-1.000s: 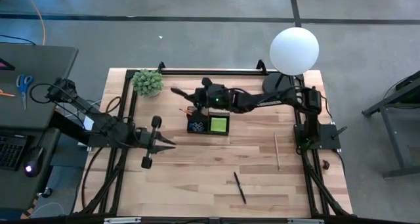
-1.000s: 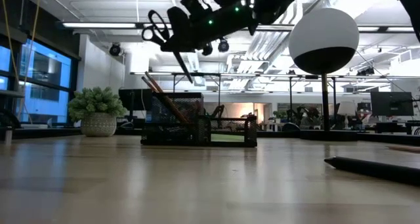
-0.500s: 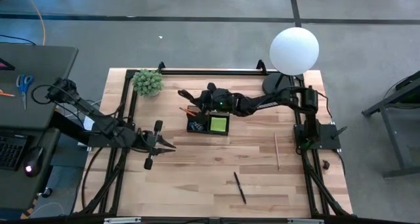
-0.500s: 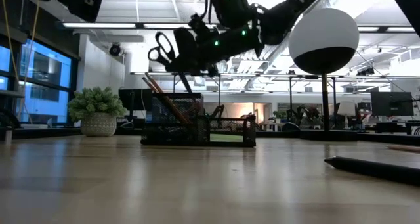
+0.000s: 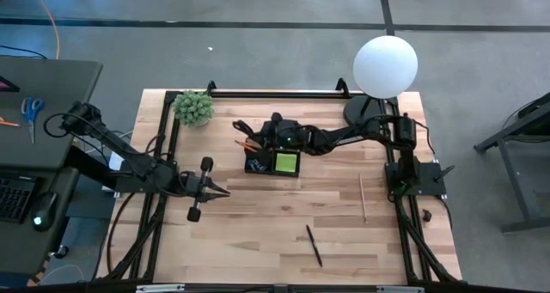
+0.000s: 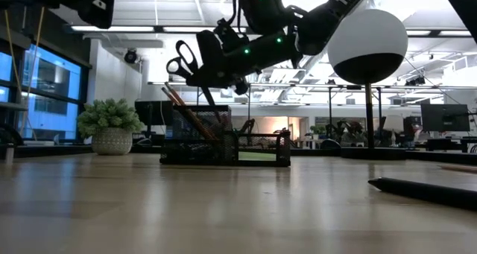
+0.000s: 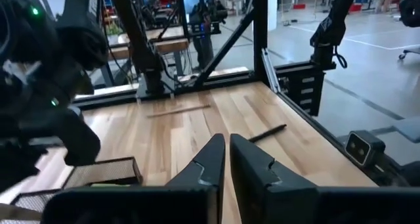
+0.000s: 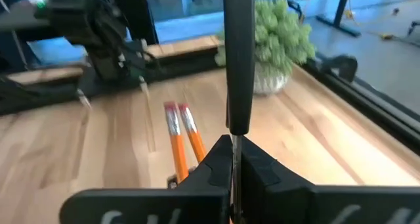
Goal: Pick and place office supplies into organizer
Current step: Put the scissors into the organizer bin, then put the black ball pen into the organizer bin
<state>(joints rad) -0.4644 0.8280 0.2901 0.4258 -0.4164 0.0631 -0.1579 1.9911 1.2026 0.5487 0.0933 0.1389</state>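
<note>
A: Right gripper [image 6: 223,64] holds the black-handled scissors [image 6: 195,64], jaws clamped on them, blades angled down just over the organizer's [image 6: 223,146] tall compartment, where orange pencils [image 8: 180,142] already lean.

B: Risk: blades may strike the pencils or rim and tip out. Left gripper [image 5: 215,190] waits well apart, jaws nearly closed, empty.

Pale smooth wooden table [image 5: 258,216]; black mesh-metal organizer [image 6: 223,146].
</note>
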